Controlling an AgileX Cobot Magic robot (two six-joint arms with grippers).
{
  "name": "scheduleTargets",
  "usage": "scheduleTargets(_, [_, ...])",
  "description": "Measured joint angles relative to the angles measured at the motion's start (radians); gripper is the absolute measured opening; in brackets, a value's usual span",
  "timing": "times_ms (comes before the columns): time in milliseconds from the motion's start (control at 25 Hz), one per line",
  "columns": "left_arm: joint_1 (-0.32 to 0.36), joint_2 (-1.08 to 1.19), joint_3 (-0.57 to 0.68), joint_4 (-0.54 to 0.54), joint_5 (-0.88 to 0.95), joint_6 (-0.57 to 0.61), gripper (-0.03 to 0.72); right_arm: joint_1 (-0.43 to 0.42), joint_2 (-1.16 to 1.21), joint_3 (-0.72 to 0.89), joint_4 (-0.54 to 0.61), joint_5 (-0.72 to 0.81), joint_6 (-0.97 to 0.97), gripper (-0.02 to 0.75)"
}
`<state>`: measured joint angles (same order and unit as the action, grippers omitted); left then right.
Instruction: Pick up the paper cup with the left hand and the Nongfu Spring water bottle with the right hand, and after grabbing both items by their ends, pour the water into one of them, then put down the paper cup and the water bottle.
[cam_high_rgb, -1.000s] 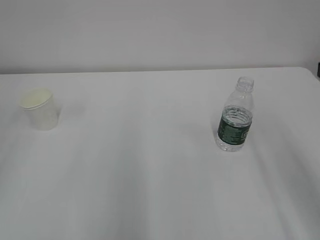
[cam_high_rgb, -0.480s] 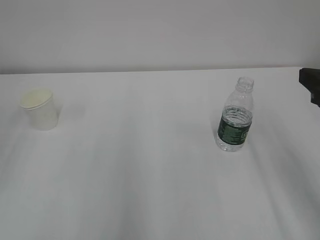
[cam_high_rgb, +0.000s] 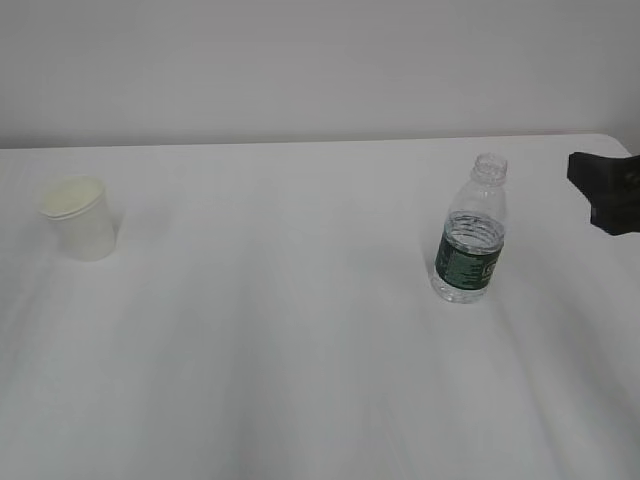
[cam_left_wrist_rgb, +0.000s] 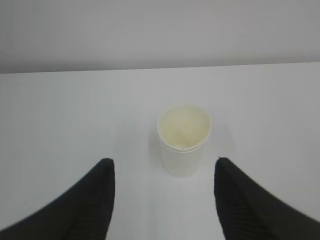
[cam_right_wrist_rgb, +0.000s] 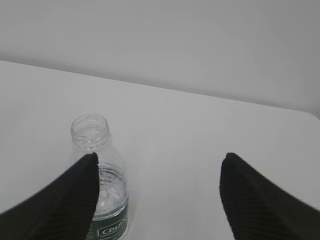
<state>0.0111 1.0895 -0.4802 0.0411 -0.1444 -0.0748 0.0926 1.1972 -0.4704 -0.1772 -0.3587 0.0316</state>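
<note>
Off-white paper cup (cam_high_rgb: 80, 217) stands upright mid-left of frame on the white table (cam_high_rgb: 300, 330), uncapped Nongfu Spring water bottle (cam_high_rgb: 470, 232) upright right of center. My left gripper (cam_left_wrist_rgb: 162, 192) gapes apart short of the cup; my right gripper (cam_right_wrist_rgb: 159, 192) is spread wide too, its left finger overlapping the bottle in the wrist view, gripping nothing.

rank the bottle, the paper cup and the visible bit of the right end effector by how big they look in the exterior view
1. Nongfu Spring water bottle, tallest by far.
2 and 3. paper cup and right end effector look about alike; the end effector is cut off by the frame edge, so no ranking between them.
</note>
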Motion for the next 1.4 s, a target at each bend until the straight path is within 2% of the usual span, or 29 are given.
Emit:
scheduleTargets(360, [0.000,0.000,0.137,-0.028,-0.177,0.000,0.450,0.000,0.075,0.085,-0.038,-0.139,0.057,0.573])
scheduleTargets(960, [-0.017,0.167,0.163,-0.032,-0.271,0.000,0.450,0.000,0.221,0.180,-0.091,-0.357,0.103,0.573])
scheduleTargets(1080, [-0.023,0.210,0.205,-0.041,-0.366,0.000,0.449,0.000,0.261,0.196,-0.101,-0.421,0.105,0.573])
scheduleTargets(1280, [-0.023,0.316,0.265,-0.055,-0.622,-0.016,0.449,0.000,0.288,0.203,-0.177,-0.455,0.105,0.573])
scheduleTargets(1400, [-0.023,0.379,0.271,-0.041,-0.675,-0.042,0.449,0.000,0.290,0.203,-0.211,-0.485,0.105,0.573])
